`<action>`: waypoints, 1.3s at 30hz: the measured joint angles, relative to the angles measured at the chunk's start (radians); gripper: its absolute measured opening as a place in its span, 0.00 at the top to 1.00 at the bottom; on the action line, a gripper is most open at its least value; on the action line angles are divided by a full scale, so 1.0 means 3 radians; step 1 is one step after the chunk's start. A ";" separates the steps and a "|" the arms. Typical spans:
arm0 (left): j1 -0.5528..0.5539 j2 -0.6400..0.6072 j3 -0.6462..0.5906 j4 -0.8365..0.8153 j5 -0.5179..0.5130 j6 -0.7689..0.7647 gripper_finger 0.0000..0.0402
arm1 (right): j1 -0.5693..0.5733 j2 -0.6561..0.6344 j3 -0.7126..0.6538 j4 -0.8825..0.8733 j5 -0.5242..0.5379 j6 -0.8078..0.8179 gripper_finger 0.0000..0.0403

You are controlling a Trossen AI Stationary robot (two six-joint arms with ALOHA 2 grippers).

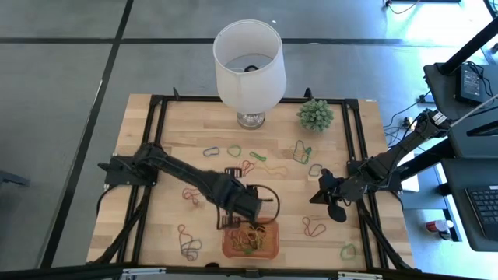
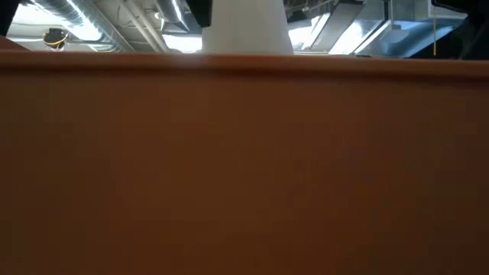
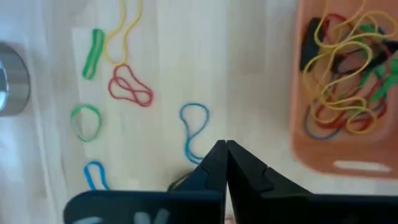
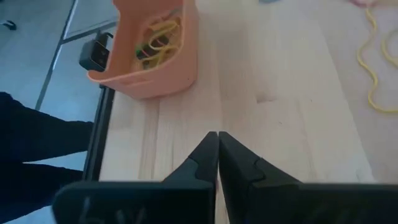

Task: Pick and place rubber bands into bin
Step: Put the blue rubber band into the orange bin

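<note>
The orange bin [image 1: 250,239] stands near the table's front edge with several coloured rubber bands [image 3: 345,81] lying in it. Its wall [image 2: 244,168] fills the low view. Loose rubber bands lie on the wood: a blue one [image 3: 194,127], a red one [image 3: 129,87], a green one [image 3: 85,119], a yellow one [image 4: 373,62], and others across the table [image 1: 302,152]. My left gripper [image 3: 225,146] hangs shut above the table, just on the far side of the bin, with nothing showing between its fingers. My right gripper [image 4: 217,135] waits shut above the table, to the right of the bin [image 4: 155,50].
A white lamp [image 1: 249,62] stands at the table's far middle, its metal foot [image 3: 12,78] showing in the left wrist view. A small green plant [image 1: 315,114] stands to its right. A black frame [image 1: 156,140] runs around the tabletop.
</note>
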 joint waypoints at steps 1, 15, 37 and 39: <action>0.0035 -0.0087 -0.0127 0.0087 0.0008 0.0079 1.00 | 0.0000 0.0000 0.0000 0.0037 0.0049 -0.0031 0.96; 0.0502 -0.2326 -0.3193 0.2115 0.0089 0.0207 1.00 | -0.0770 0.0035 0.0001 -0.0535 0.0810 0.1347 0.96; 0.1200 -0.4842 -0.4732 0.2332 0.0153 0.0589 1.00 | -0.1999 0.1205 0.0001 -0.1461 -0.0193 0.3121 0.96; 0.1226 -0.4876 -0.4732 0.2343 0.0202 0.0611 1.00 | -0.1999 0.1283 0.0001 -0.1462 -0.0207 0.3205 0.96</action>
